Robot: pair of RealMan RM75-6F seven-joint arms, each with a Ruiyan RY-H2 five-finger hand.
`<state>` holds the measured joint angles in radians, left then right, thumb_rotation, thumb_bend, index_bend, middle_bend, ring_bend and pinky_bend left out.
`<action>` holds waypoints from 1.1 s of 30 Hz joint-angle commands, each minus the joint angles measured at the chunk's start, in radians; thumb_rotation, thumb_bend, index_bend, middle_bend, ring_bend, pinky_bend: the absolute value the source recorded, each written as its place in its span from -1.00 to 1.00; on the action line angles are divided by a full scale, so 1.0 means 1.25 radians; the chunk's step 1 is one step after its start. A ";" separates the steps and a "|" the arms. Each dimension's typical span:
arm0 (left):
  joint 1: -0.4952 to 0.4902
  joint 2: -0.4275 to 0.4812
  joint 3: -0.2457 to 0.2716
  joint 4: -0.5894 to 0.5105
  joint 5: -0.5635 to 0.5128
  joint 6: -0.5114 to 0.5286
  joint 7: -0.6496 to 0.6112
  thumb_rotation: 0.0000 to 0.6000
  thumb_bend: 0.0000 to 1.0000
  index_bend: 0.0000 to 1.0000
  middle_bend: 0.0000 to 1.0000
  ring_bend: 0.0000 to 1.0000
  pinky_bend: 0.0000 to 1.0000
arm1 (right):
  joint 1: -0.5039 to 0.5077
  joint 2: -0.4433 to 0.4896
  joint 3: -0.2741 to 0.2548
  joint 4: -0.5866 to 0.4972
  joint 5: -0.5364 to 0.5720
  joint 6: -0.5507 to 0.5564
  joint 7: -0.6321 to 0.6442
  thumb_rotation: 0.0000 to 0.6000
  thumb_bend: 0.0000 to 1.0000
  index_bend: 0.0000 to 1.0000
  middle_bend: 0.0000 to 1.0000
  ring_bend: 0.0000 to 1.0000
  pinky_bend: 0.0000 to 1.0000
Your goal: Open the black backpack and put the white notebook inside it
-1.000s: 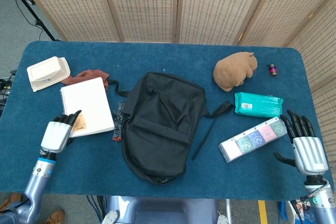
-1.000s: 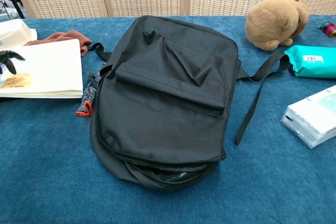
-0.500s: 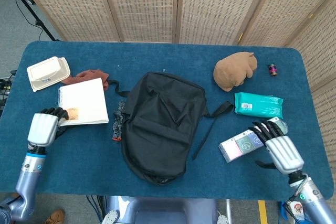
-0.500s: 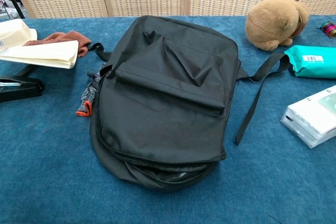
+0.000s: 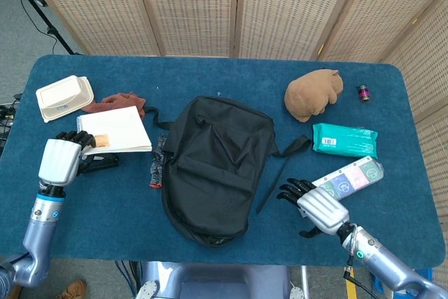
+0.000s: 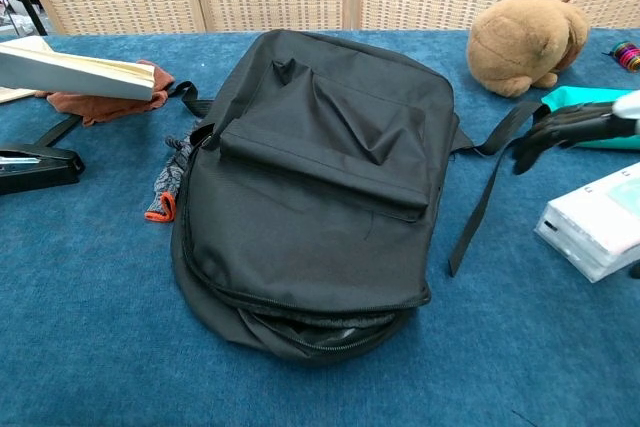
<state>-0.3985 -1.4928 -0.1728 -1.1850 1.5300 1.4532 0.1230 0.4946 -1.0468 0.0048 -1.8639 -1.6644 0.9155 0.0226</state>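
Observation:
The black backpack (image 5: 217, 166) lies flat mid-table, and its main zipper gapes a little at the near end (image 6: 300, 332). My left hand (image 5: 59, 160) grips the white notebook (image 5: 117, 131) by its left edge. In the chest view the white notebook (image 6: 75, 69) is lifted off the table and tilted, to the left of the backpack (image 6: 320, 177). My right hand (image 5: 316, 206) hovers open just right of the backpack, near its loose strap (image 5: 271, 183), with nothing in it. The chest view shows the dark fingers (image 6: 565, 127) of this hand at the right edge.
A black stapler-like object (image 6: 35, 167) lies below the raised notebook. A white clamshell box (image 5: 64, 97) and a reddish cloth (image 5: 119, 99) sit at back left. A brown plush toy (image 5: 313, 94), a teal wipes pack (image 5: 344, 139) and a long white box (image 5: 346, 181) lie right.
My left hand has taken the notebook's edge and raised it off the table. My right hand has swung left from the table's right edge to beside the backpack strap.

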 commanded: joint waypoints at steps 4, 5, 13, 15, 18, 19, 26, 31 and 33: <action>-0.006 0.022 -0.013 -0.040 -0.016 -0.005 0.007 1.00 -0.13 0.60 0.25 0.10 0.20 | 0.060 -0.085 0.027 -0.023 0.030 -0.065 -0.056 1.00 -1.00 -0.52 -0.65 -0.81 -0.69; -0.005 0.024 -0.014 -0.046 -0.018 -0.003 0.003 1.00 -0.13 0.61 0.25 0.10 0.20 | 0.069 -0.103 0.033 -0.019 0.037 -0.074 -0.067 1.00 -1.00 -0.52 -0.64 -0.80 -0.69; -0.002 0.044 -0.014 -0.074 -0.026 -0.001 0.002 1.00 -0.13 0.61 0.25 0.10 0.20 | 0.131 -0.222 0.069 -0.005 0.127 -0.132 -0.148 1.00 -1.00 -0.52 -0.63 -0.80 -0.68; -0.001 0.047 -0.013 -0.075 -0.027 -0.001 -0.002 1.00 -0.13 0.61 0.25 0.10 0.20 | 0.151 -0.256 0.084 0.005 0.158 -0.144 -0.175 1.00 -1.00 -0.51 -0.63 -0.80 -0.68; 0.000 0.049 -0.013 -0.074 -0.030 0.000 -0.007 1.00 -0.13 0.61 0.25 0.10 0.20 | 0.165 -0.285 0.092 0.014 0.192 -0.146 -0.207 1.00 -1.00 -0.51 -0.63 -0.80 -0.68; 0.000 0.049 -0.013 -0.074 -0.031 0.000 -0.009 1.00 -0.13 0.61 0.25 0.10 0.20 | 0.170 -0.294 0.094 0.018 0.205 -0.147 -0.218 1.00 -1.00 -0.51 -0.63 -0.80 -0.68; 0.003 0.049 -0.009 -0.061 -0.033 0.001 -0.029 1.00 -0.13 0.61 0.25 0.10 0.20 | 0.193 -0.337 0.089 0.028 0.280 -0.146 -0.281 1.00 -1.00 -0.51 -0.63 -0.80 -0.68; 0.004 0.046 -0.005 -0.050 -0.033 0.003 -0.044 1.00 -0.13 0.61 0.25 0.10 0.20 | 0.206 -0.360 0.073 0.043 0.327 -0.137 -0.330 1.00 -1.00 -0.51 -0.65 -0.80 -0.68; 0.005 0.045 -0.004 -0.046 -0.033 0.004 -0.048 1.00 -0.13 0.61 0.25 0.10 0.20 | 0.209 -0.366 0.068 0.047 0.340 -0.132 -0.343 1.00 -1.00 -0.51 -0.66 -0.80 -0.69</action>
<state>-0.3928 -1.4360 -0.1785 -1.2431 1.4883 1.4578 0.0634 0.7513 -1.4967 0.0960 -1.8108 -1.2486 0.7453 -0.3968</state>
